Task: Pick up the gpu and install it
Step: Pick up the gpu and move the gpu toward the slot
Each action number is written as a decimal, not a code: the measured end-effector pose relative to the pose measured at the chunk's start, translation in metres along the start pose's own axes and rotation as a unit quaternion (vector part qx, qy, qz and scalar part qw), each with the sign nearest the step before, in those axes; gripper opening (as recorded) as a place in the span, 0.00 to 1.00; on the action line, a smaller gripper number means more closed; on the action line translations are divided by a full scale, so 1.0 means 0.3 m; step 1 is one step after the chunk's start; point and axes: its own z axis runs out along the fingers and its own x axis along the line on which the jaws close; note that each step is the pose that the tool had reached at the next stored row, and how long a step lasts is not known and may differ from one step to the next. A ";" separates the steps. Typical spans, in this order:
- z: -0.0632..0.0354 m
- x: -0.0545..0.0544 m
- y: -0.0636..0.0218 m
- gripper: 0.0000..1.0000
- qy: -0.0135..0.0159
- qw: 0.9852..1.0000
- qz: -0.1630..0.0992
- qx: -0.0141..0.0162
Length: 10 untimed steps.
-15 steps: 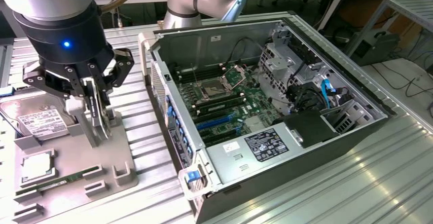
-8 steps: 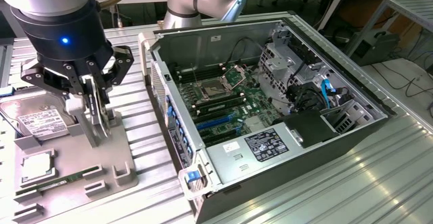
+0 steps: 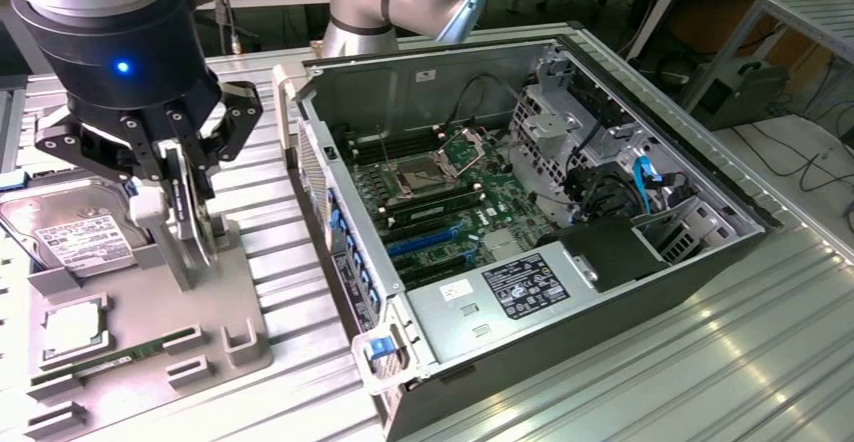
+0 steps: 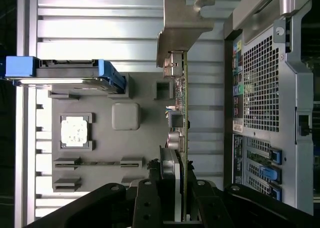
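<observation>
Gripping: we see the claw (image 3: 183, 177) clenched on the gpu (image 3: 191, 227), with one finger pressed to each flat face of the card.
Claw pose: it points straight down over the grey tray (image 3: 230, 267), and its dark linkages spread to either side of the card.
Wrist: the black cylinder above the claw stands upright, with a blue light (image 3: 123, 66) glowing on its side.
Arm: we follow it up and out at the exterior view's upper left; a silver joint (image 3: 400, 2) stands behind the computer case (image 3: 400, 92).
Gpu: it is held on edge and looks thin in both views, with its silver bracket (image 4: 180, 27) at the end away from the claw. Its lower edge is close to the tray, and we cannot tell whether it has cleared it.
Tray: it also carries the hard drive (image 3: 74, 232), a processor chip (image 3: 74, 332) and a green memory stick (image 3: 114, 357).
Case: it lies open on the metal table (image 3: 747, 362), just beside the tray on the exterior view's right. Its motherboard (image 3: 454, 202) is exposed, and the gpu is outside it.
</observation>
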 end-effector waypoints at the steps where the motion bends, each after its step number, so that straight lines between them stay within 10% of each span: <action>1: -0.003 0.000 0.000 0.28 0.000 1.000 0.000 0.000; 10: -0.027 -0.001 0.002 0.28 0.000 1.000 0.000 0.000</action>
